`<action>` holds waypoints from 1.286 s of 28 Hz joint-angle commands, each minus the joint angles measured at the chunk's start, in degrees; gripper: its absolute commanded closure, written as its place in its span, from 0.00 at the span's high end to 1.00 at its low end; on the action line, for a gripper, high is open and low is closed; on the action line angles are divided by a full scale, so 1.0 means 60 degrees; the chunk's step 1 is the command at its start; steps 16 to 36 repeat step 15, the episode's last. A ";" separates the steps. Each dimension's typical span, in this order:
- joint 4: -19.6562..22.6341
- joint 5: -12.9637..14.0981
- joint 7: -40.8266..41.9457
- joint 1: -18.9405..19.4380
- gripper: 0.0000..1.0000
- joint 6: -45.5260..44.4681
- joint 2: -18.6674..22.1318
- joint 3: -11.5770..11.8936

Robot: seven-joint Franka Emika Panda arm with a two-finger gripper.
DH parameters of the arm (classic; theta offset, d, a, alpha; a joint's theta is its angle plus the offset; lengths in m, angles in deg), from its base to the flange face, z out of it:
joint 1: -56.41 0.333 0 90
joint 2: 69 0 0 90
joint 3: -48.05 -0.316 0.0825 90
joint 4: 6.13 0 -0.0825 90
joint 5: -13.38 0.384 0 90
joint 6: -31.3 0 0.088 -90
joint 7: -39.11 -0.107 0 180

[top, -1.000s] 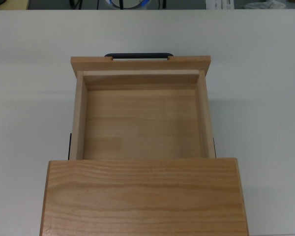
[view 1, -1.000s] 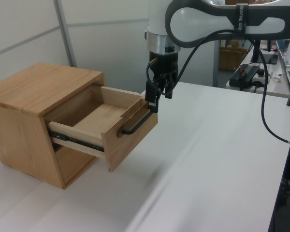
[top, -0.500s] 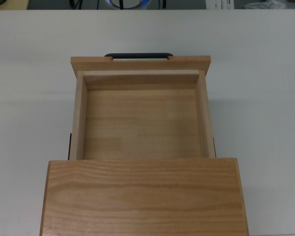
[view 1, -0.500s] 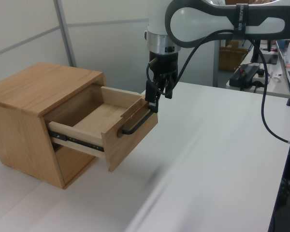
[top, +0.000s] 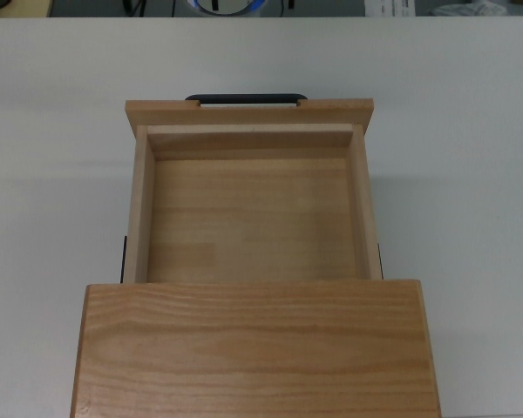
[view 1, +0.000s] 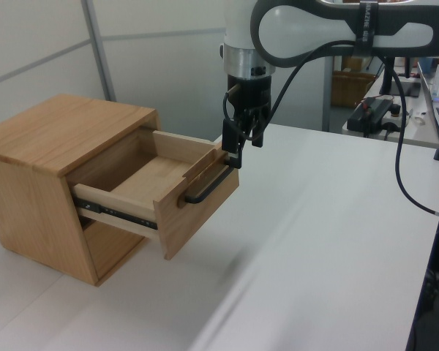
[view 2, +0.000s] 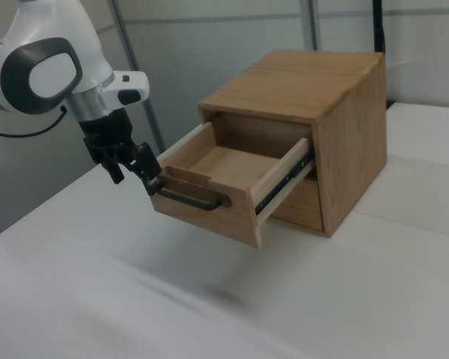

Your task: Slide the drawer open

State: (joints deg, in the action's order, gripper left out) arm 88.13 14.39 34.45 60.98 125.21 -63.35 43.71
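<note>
One drawer point(view 1: 172, 191), pulled out, handle point(view 1: 208, 187) just below open, empty end effector point(view 1: 241, 148).

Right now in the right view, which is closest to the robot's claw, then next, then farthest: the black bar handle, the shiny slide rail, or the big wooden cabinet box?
From the gripper:
1. Black rounded metal bar handle, on the drawer front, right beside the gripper.
2. Metal slide rail, along the drawer's side toward the right view's right.
3. Flat-topped wooden cabinet casing, behind the pulled-out light wooden drawer, farthest toward the right view's right.
</note>
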 commanded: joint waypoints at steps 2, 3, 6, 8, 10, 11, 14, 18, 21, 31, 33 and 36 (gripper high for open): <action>-0.0284 0.0065 0.0162 -0.0058 1.00 -0.0359 -0.0048 -0.0009; -0.0299 0.0065 0.0162 -0.0058 1.00 -0.0359 -0.0048 -0.0009; -0.0299 0.0065 0.0162 -0.0058 1.00 -0.0359 -0.0048 -0.0009; -0.0299 0.0065 0.0162 -0.0058 1.00 -0.0388 -0.0048 0.0005; -0.0299 0.0065 0.0191 -0.0072 1.00 -0.0432 -0.0048 0.0006; -0.0299 0.0080 0.0191 -0.0087 1.00 -0.0432 -0.0048 0.0006; -0.0299 0.0138 0.0206 -0.0189 1.00 -0.0432 -0.0033 0.0006; -0.0299 0.0182 0.0221 -0.0219 1.00 -0.0432 -0.0033 0.0006; -0.0299 0.0182 0.0221 -0.0219 1.00 -0.0432 -0.0033 0.0006; -0.0299 0.0182 0.0221 -0.0219 1.00 -0.0432 -0.0033 0.0006; -0.0299 0.0182 0.0221 -0.0219 1.00 -0.0432 -0.0033 0.0006; -0.0299 0.0182 0.0221 -0.0219 1.00 -0.0432 -0.0033 0.0006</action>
